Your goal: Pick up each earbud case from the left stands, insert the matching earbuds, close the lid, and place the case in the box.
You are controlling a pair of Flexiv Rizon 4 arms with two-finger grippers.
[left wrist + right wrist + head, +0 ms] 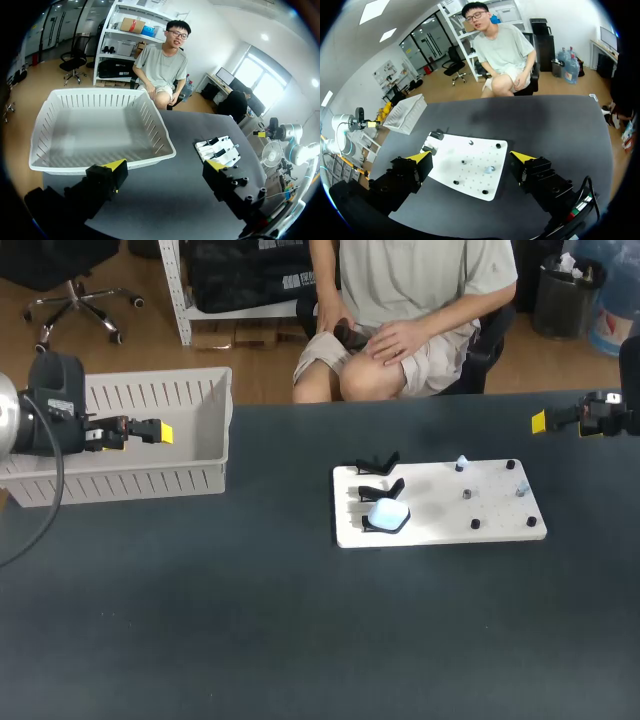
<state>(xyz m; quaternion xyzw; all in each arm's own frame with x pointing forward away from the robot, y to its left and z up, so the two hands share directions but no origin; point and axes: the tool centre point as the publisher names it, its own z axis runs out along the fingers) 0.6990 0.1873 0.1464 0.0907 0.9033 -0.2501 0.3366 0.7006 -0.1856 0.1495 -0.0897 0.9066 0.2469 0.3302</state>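
A pale blue earbud case [388, 515] rests closed on the nearest of three black stands [380, 489] at the left end of a white board [430, 510]. Small earbuds [462, 463] stand on pegs toward the board's right end. My left gripper [160, 431] hovers open over the white basket [150, 380], far left of the board. My right gripper [545, 421] hangs open above the table's far right, beyond the board. In the right wrist view the board [455, 155] lies ahead between the open fingers [420, 157], with an earbud [491, 169] on it; the case is hidden there.
In the left wrist view the basket [42, 130] is empty, just ahead of the left gripper [165, 167], with the board [220, 150] off beside it. Black pegs [475, 524] dot the board. Bare dark table [300, 640] stretches in front.
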